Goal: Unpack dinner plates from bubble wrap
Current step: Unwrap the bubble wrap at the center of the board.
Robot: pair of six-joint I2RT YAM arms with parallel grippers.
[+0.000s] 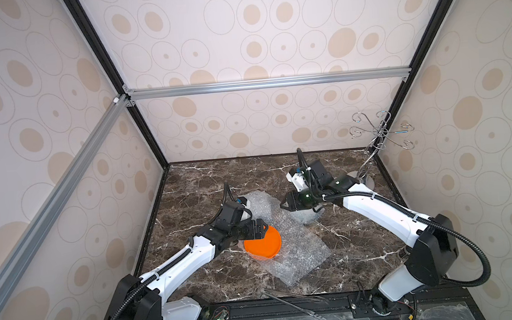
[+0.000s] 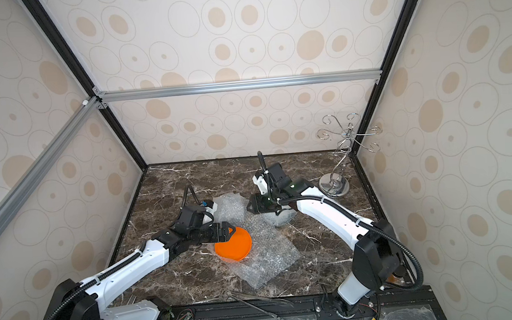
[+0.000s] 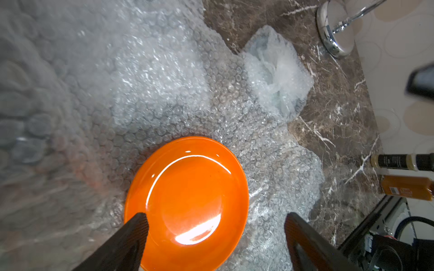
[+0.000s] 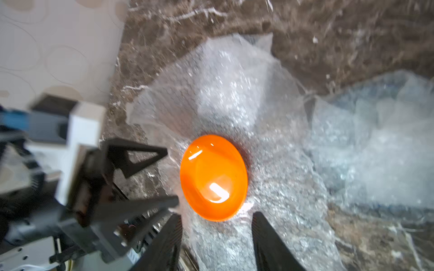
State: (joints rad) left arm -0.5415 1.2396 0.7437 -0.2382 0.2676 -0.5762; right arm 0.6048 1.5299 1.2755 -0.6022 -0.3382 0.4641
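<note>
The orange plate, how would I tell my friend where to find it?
Look at the dark marble table, where a big clear sheet of bubble wrap lies spread out near the middle. The orange plate sits bare on that sheet, on the left arm's side. It is the only bright thing there; the lump nearby is wrapped up and cloudy white.

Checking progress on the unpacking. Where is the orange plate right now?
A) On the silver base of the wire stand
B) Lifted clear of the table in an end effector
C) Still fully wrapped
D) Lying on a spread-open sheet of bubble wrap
D: the orange plate lies bare and face up on the flattened bubble wrap, whose bubble texture shows around it in both wrist views.
</note>
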